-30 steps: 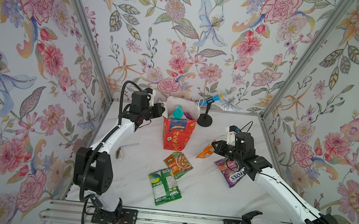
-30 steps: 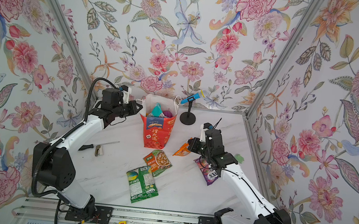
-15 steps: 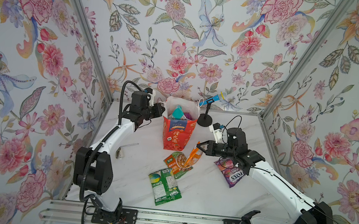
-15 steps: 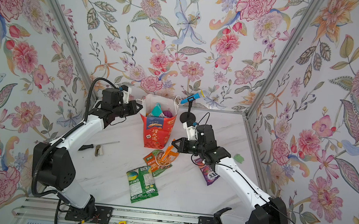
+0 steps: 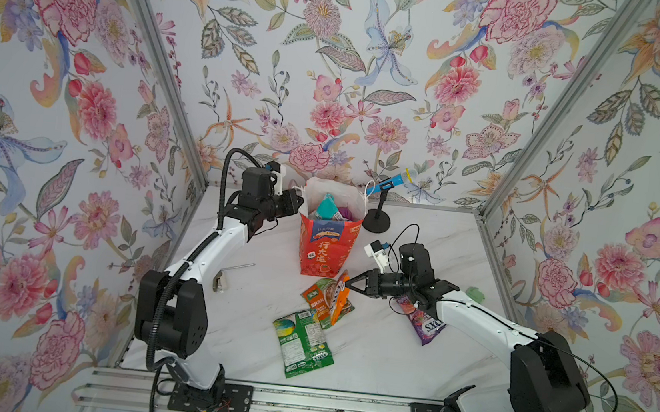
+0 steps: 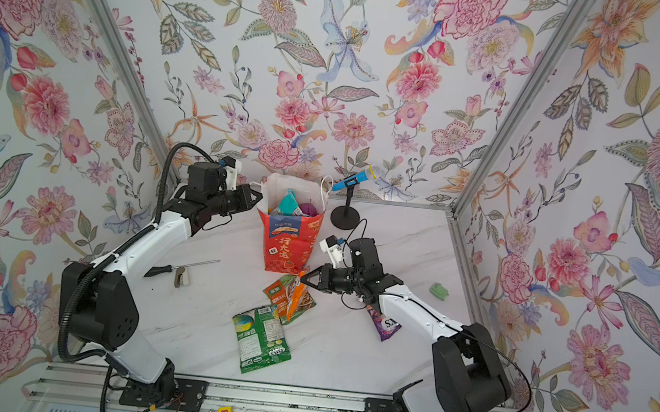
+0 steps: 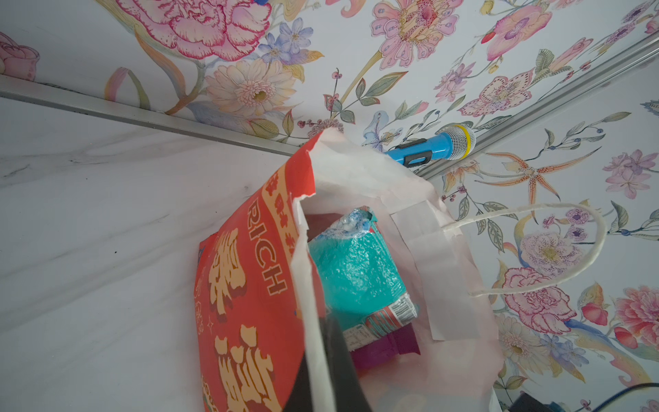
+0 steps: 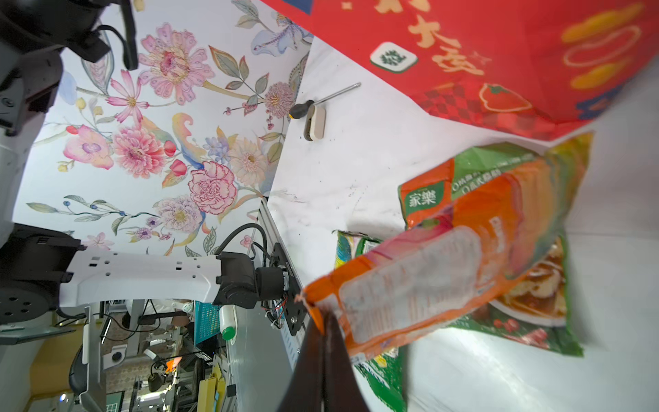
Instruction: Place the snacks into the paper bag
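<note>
1 packet (image 5: 335, 306) in right hand (image 5: 347, 287); left hand (image 5: 300, 205) pinches paper bag (image 5: 325, 250).

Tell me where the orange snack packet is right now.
In a top view the orange packet hangs near the table's middle, pinched at its edge by the right gripper. It is just in front of the paper bag and over the orange-green packet.

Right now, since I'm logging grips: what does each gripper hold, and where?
Right gripper: the orange packet, pinched at one end. Left gripper: the paper bag, pinched at its side rim.
</note>
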You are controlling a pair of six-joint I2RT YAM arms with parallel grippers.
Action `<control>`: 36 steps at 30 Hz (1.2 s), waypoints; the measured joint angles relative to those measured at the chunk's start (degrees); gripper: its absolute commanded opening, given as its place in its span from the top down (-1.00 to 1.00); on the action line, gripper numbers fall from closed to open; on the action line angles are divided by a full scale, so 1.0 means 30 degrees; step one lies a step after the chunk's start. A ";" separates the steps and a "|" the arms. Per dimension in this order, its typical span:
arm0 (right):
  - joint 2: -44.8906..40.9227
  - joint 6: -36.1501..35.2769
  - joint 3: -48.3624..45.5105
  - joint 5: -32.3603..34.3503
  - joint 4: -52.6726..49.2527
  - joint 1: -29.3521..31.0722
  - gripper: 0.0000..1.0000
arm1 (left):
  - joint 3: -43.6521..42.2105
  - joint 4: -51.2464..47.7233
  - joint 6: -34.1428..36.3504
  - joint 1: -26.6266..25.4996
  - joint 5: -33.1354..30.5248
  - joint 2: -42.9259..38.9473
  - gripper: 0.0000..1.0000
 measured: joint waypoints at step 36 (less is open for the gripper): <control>-0.3315 0.4473 -0.7701 0.7235 -0.0656 -0.1902 -0.10 | 0.0000 0.0291 -0.0160 0.0000 0.0430 0.0138 1.00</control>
